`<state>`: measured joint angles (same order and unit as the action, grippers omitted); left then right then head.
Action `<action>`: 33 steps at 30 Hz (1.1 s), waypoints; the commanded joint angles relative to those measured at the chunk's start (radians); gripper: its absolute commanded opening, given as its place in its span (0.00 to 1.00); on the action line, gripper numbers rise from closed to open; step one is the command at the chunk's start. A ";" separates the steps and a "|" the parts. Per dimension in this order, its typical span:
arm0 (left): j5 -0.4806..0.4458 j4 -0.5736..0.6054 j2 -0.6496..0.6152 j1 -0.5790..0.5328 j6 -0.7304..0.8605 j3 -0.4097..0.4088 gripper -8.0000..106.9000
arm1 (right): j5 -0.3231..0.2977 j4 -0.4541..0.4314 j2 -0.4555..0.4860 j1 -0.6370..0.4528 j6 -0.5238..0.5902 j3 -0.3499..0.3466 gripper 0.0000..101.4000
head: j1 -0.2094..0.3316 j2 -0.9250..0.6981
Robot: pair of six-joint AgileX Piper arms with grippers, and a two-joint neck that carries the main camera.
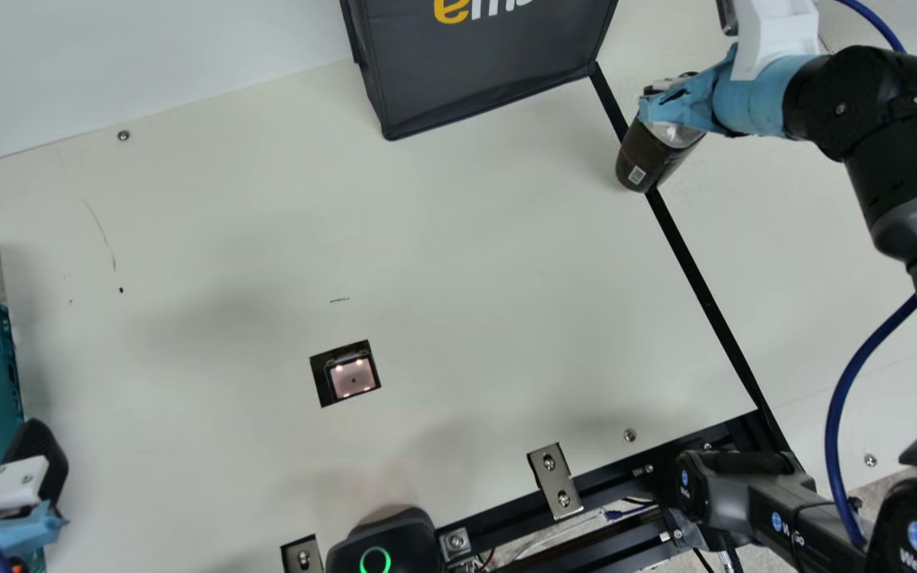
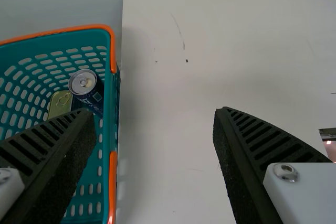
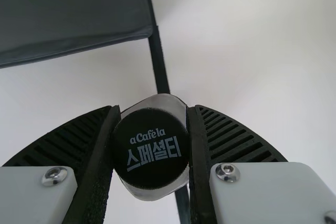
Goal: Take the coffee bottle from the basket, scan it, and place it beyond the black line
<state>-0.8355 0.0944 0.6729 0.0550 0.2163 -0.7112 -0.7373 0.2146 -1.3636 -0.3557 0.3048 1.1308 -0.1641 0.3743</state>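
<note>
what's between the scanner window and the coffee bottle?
Bare tabletop from the scanner window to the coffee bottle, seen in the main view. The black line passes behind the bottle in that view, not across the stretch.

Matt grey fabric bag

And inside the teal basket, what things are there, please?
Inside the basket are a dark blue can with a silver top and, beside it, a flat gold tin. The left end effector covers part of the inside, so what lies under it cannot be seen.
</note>
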 commanded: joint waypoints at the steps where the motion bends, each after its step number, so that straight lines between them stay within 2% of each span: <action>1: 0.000 0.000 0.000 0.000 0.000 0.000 0.85 | -0.004 0.012 -0.005 -0.022 0.016 0.006 0.00 | 0.026 0.002; 11: 0.000 0.000 0.000 0.000 0.000 0.000 0.85 | -0.002 0.038 -0.057 -0.083 0.058 0.051 0.00 | 0.026 0.002; 33: 0.000 0.000 0.000 0.000 0.000 0.000 0.85 | 0.045 -0.005 -0.196 -0.092 0.012 0.162 0.00 | 0.026 0.002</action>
<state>-0.8355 0.0944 0.6729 0.0550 0.2163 -0.7112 -0.6903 0.2101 -1.5565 -0.4469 0.3197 1.2904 -0.1641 0.3743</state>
